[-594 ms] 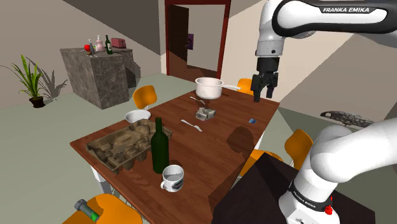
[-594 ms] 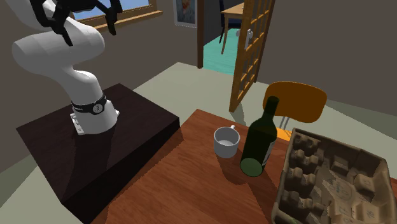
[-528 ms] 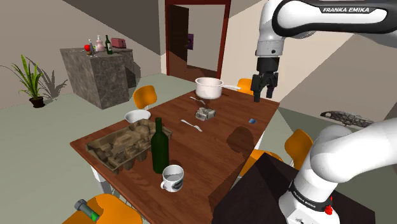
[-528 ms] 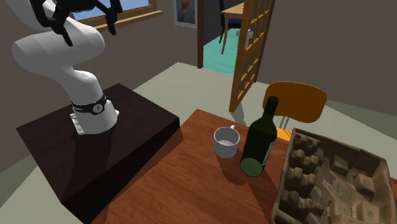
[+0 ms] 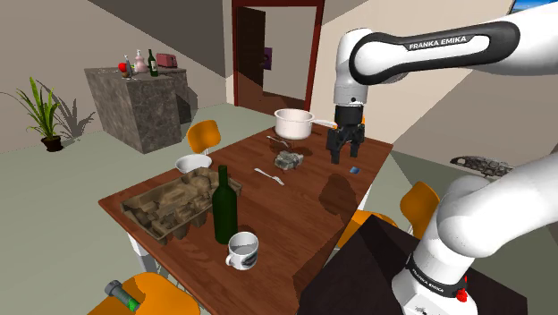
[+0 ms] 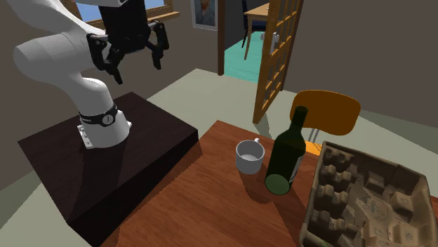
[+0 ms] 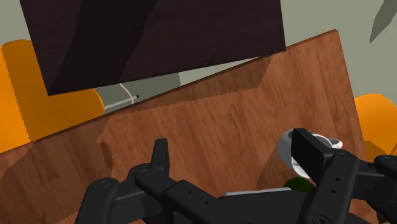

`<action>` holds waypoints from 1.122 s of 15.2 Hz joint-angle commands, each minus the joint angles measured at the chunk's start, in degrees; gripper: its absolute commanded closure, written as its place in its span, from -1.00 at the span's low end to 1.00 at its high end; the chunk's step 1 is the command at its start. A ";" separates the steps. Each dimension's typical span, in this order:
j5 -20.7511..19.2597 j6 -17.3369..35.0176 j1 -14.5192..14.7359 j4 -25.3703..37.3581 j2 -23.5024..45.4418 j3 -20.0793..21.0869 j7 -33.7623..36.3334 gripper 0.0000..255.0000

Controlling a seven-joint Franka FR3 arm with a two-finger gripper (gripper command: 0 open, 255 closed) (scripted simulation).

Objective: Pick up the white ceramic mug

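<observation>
Shoulder view: jaws apart, now lower over the table (image 5: 304, 208) than before, white mug (image 5: 242, 250) untouched.

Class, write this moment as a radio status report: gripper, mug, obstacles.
Gripper open, empty, above the table. White mug upright near table's edge, untouched. Dark green bottle close beside it.

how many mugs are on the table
1. The white mug stands near the front edge of the table in the shoulder view, just beside the dark green bottle. None looks hidden.
</observation>
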 commanded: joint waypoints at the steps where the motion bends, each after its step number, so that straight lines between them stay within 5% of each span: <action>1: 1.18 3.83 0.78 -0.99 2.85 1.20 1.12 -1.00; 17: 6.00 30.31 5.31 3.33 34.30 7.68 6.23 -1.00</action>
